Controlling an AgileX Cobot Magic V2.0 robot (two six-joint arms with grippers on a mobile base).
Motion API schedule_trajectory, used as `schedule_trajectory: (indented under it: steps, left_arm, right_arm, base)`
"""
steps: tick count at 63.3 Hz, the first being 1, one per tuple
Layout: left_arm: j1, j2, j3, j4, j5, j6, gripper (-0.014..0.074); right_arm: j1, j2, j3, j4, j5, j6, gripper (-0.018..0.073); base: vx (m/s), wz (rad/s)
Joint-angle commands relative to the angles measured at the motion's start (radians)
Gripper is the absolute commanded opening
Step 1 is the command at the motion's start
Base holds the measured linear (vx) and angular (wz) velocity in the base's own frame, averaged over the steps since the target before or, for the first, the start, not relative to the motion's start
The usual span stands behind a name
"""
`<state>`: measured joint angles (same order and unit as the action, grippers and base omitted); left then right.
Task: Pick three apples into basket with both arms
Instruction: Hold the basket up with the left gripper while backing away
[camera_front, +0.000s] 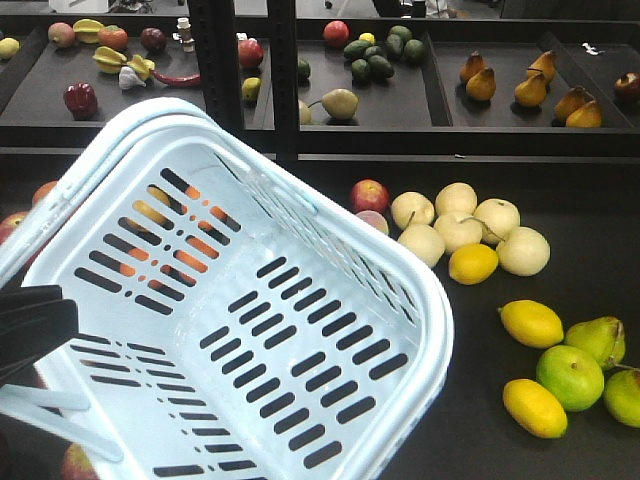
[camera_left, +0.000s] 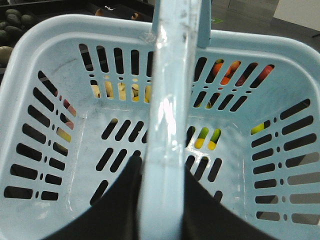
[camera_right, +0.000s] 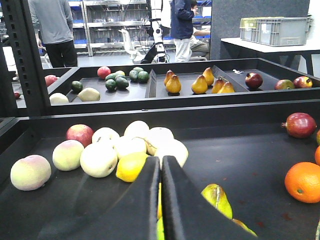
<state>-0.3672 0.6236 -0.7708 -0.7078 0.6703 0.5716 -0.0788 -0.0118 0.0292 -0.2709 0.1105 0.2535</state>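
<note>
Plainly, the left pincer (camera_left: 161, 165) is clenched on the handle (camera_left: 167, 90) of the empty basket (camera_front: 432, 300). That leaves the right pincer (camera_right: 161, 161) free, its jaws seemingly pressed together on nothing. A maroon apple (camera_right: 299, 125) lies ahead and well to its right; a red apple (camera_right: 80, 134) sits ahead-left beside pale fruit (camera_right: 100, 159).

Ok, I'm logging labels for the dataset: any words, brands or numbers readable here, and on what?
None can be read.
The basket shows no print.
The crate shows no legible label.
A green mark beyond the basket in the left wrist view is too blurred to read.
</note>
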Motion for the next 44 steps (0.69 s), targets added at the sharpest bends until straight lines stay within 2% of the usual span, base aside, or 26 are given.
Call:
schedule_trajectory:
  steps: [1,44]
  left_arm:
    - [-0.004,-0.002,-0.026,-0.056,-0.081,-0.012,-0.0007]
    - [-0.004,-0.002,-0.026,-0.056,-0.079,-0.012,-0.0007]
  right_arm:
    - [-0.006,-0.012,0.012,-0.012,-0.072,-0.007,-0.0005]
    - [-0.006,-0.012,0.012,-0.012,-0.072,-0.007,-0.0005]
  base:
    - [0.00,0.00]
    - [0.00,0.00]
